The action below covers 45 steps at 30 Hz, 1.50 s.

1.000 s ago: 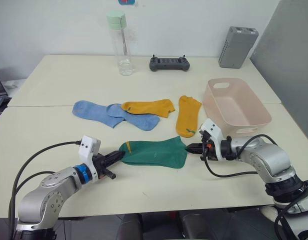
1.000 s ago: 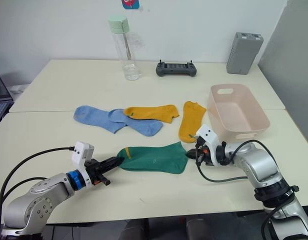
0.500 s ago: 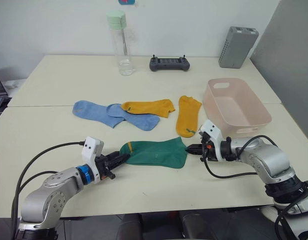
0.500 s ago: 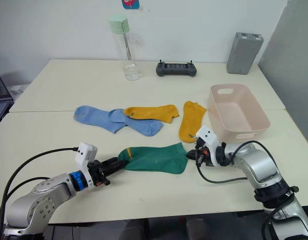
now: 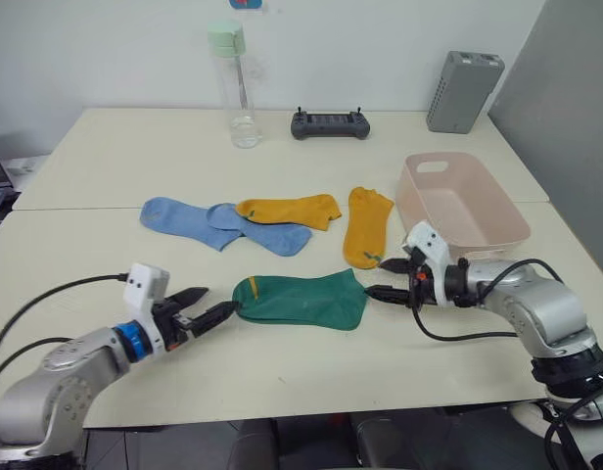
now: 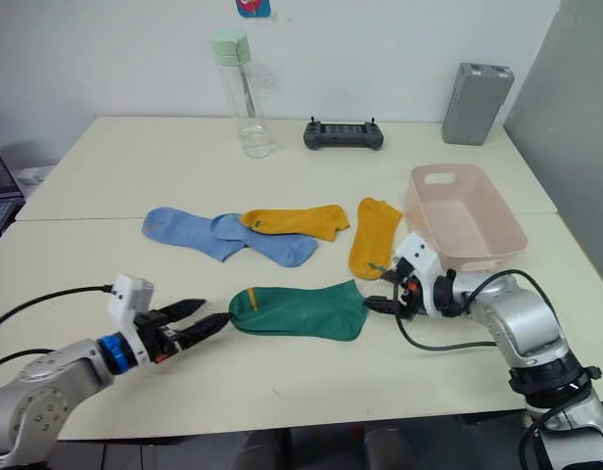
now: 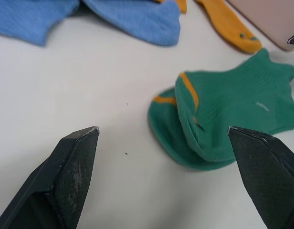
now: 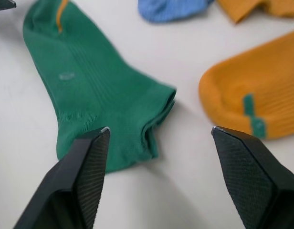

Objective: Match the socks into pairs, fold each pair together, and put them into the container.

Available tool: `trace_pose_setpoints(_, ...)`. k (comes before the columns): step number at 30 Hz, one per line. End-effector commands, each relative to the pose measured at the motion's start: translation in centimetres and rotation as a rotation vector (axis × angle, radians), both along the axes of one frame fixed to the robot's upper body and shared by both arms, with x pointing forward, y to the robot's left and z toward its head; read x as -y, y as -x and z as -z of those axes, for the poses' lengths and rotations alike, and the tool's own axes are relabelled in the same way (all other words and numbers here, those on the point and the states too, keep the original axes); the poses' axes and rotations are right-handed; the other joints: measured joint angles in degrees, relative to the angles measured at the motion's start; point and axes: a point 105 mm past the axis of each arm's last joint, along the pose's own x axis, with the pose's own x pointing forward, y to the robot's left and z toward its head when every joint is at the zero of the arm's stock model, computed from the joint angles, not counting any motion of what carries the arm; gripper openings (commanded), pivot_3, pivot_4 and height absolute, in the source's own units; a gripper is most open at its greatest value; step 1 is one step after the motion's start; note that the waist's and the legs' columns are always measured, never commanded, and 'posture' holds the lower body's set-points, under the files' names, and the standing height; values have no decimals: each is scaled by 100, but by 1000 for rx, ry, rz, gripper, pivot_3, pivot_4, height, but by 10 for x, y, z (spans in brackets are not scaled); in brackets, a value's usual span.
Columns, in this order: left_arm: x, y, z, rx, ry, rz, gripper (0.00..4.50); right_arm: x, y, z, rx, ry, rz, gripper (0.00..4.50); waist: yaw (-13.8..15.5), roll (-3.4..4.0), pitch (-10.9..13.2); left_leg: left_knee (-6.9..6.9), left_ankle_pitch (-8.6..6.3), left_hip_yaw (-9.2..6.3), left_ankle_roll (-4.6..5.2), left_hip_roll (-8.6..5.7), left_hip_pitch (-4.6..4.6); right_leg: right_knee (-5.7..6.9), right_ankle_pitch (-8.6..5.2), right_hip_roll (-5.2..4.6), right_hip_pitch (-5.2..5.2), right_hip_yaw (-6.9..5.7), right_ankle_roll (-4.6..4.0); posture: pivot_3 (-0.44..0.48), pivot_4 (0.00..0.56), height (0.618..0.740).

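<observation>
Black fingers of the left gripper (image 5: 206, 312) gape, holding nothing, just beside the toe of the stacked dark green fabric socks (image 5: 301, 299); the right gripper (image 5: 385, 277), likewise spread, flanks their cuff. Beyond lies the pale pink plastic tub (image 5: 463, 207).

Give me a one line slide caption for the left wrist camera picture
Open left gripper faces the stacked green socks on the table, blue socks beyond.

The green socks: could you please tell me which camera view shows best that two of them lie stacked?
The left wrist view: the green socks show two offset toe edges, one atop the other. The right wrist view shows the layered cuff edges. The eye views show the whole shape flat on the table, though layers are hard to separate.
</observation>
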Motion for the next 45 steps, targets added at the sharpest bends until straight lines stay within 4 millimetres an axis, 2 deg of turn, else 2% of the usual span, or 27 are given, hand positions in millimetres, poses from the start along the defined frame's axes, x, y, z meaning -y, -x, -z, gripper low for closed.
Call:
trace_pose_setpoints(1,8,-8,-32,138,-16,76,4500,-18,4,-24,136,-52,-93,3469,0,0,0,0,0,0,0,0,1,0,0,0,0,0,0,0,150,740)
trace_pose_setpoints(2,14,-13,-38,170,-21,101,4500,-26,4,-25,151,-72,-107,3270,2,0,0,1,0,-1,0,-1,1,-2,0,0,-2,-1,0,0,150,740)
trace_pose_setpoints(4,24,-22,-45,218,-38,143,4101,-37,3,-25,176,-93,-124,2810,8,0,0,2,0,-2,0,-1,2,-3,0,0,-2,-3,1,0,150,740)
trace_pose_setpoints(6,37,-26,-44,253,-108,222,3619,-49,1,-20,197,-96,-140,2158,5,0,0,2,0,0,0,-2,2,-4,2,0,2,0,3,0,150,740)
trace_pose_setpoints(9,58,-33,-24,259,-214,337,2706,-73,-1,-3,206,-95,-177,1099,4,0,-1,-3,0,7,0,-2,-2,-4,3,0,9,4,4,0,150,740)
trace_pose_setpoints(12,67,-39,-8,266,-269,377,1741,-87,-5,10,204,-105,-179,41,-10,1,-1,-18,0,3,0,1,-1,0,6,5,5,0,8,0,150,740)
trace_pose_setpoints(14,63,-43,7,258,-317,359,1097,-86,-7,22,202,-81,-165,0,-13,1,0,-29,0,3,0,2,-2,2,13,7,2,0,12,0,150,740)
trace_pose_setpoints(17,56,-41,29,229,-342,332,157,-74,-6,46,165,-46,-129,0,10,1,-1,-43,0,-1,0,0,-1,2,13,6,2,-5,2,0,150,740)
trace_pose_setpoints(18,53,-39,34,220,-340,321,29,-69,-5,52,147,-53,-108,0,13,1,-1,-50,0,-1,0,0,-1,0,11,6,3,-5,-2,0,150,740)
trace_pose_setpoints(23,38,-35,44,217,-351,275,29,-47,0,58,121,-79,-44,0,24,2,-3,-64,1,-11,0,-1,4,3,5,7,6,-12,-3,0,150,740)
trace_pose_setpoints(27,41,-26,35,247,-295,290,29,-34,7,53,137,-89,-48,0,19,2,-3,-60,1,-7,0,-1,13,3,-4,6,13,-7,21,0,150,740)
trace_pose_setpoints(31,47,-21,18,294,-261,311,29,-41,14,34,170,-142,-96,0,15,2,-3,-56,2,-8,0,0,14,3,-7,6,12,-5,13,0,150,740)
trace_pose_setpoints(33,52,-15,19,292,-300,360,29,-52,19,29,171,-156,-130,0,6,2,-3,-54,3,-8,0,0,13,4,-7,6,11,-4,14,0,150,740)
trace_pose_setpoints(35,54,-10,26,275,-332,387,29,-62,23,33,150,-153,-146,0,-8,3,-3,-54,3,-7,-1,0,14,4,-5,6,11,-3,16,0,150,740)
trace_pose_setpoints(38,51,-11,35,255,-378,389,29,-66,25,45,112,-117,-147,0,7,2,-3,-55,2,-8,-1,0,13,5,-4,6,10,-6,19,0,150,740)
trace_pose_setpoints(42,39,-12,46,227,-454,379,29,-55,28,61,77,-49,-141,0,31,2,-3,-56,2,-8,-1,-2,11,3,-6,5,10,-6,16,0,150,740)
trace_pose_setpoints(45,28,-12,49,227,-514,385,29,-38,31,63,66,-17,-131,0,25,5,-5,-56,2,-7,-1,-1,14,2,-22,5,11,-6,-12,0,150,740)
